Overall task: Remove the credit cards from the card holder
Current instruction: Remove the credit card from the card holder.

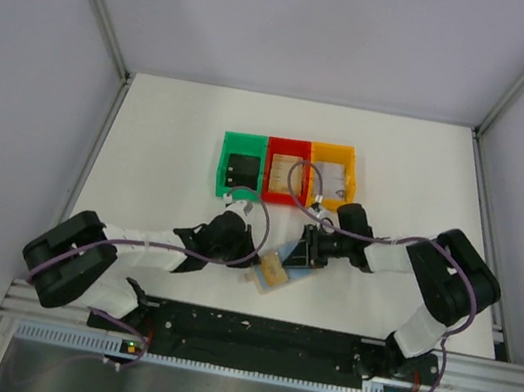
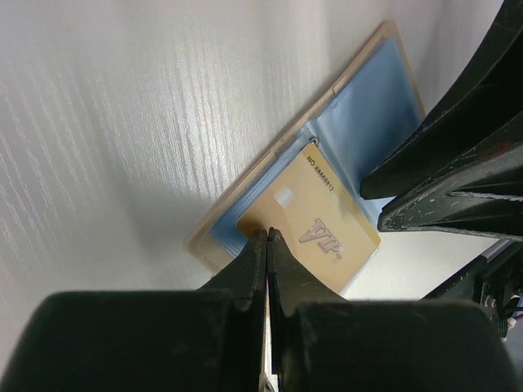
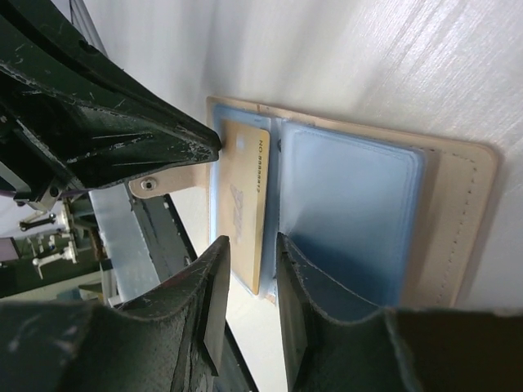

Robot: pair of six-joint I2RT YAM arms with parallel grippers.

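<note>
The card holder (image 1: 272,274) lies open on the table between the two arms, tan outside (image 3: 467,214) with two light blue panels (image 2: 369,122). A gold credit card (image 2: 315,230) marked VIP lies on one panel, partly out of its pocket (image 3: 243,196). My left gripper (image 2: 268,235) is shut, its tips set against the card's near corner; whether they pinch it does not show. My right gripper (image 3: 249,249) is open by a narrow gap, with the card's end edge between its fingers and clear of both pads.
Green (image 1: 242,165), red (image 1: 286,171) and orange (image 1: 331,176) bins stand in a row behind the holder, each with items inside. The holder's snap tab (image 3: 155,184) sticks out beside the left fingers (image 3: 147,139). The black base rail (image 1: 258,333) runs just in front.
</note>
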